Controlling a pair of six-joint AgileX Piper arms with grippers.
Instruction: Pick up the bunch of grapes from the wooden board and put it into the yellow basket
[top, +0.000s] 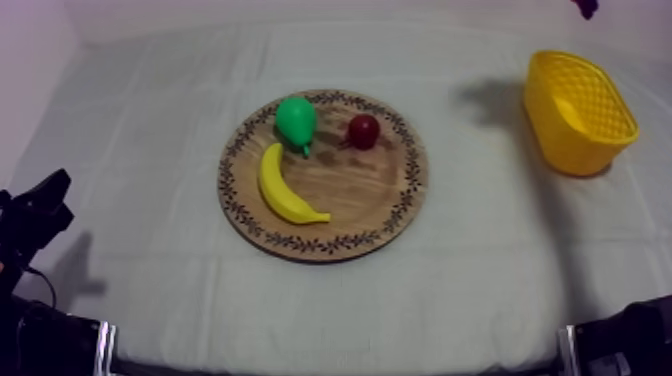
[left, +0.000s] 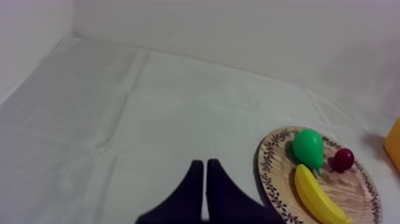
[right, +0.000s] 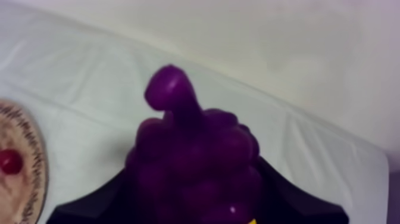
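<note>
My right gripper (right: 196, 199) is shut on the purple bunch of grapes (right: 196, 161), which sits between its black fingers (right: 89, 205) with the stem up. In the top view a bit of the grapes (top: 586, 8) shows high above the table, behind the yellow basket (top: 578, 110) at the right. The round wooden board (top: 380, 195) lies mid-table and carries a green pear (top: 296, 122), a small red fruit (top: 363, 131) and a banana (top: 285, 190). My left gripper (top: 40, 205) rests low at the left, its fingers (left: 193, 179) together as a narrow wedge with nothing in them.
From the left wrist the board (left: 274, 173) lies off to the side with the pear (left: 308, 149), the small red fruit (left: 342, 159) and the banana (left: 315, 196). The right wrist shows the board's rim (right: 33, 149) and the red fruit (right: 11, 161). Open cloth surrounds the board.
</note>
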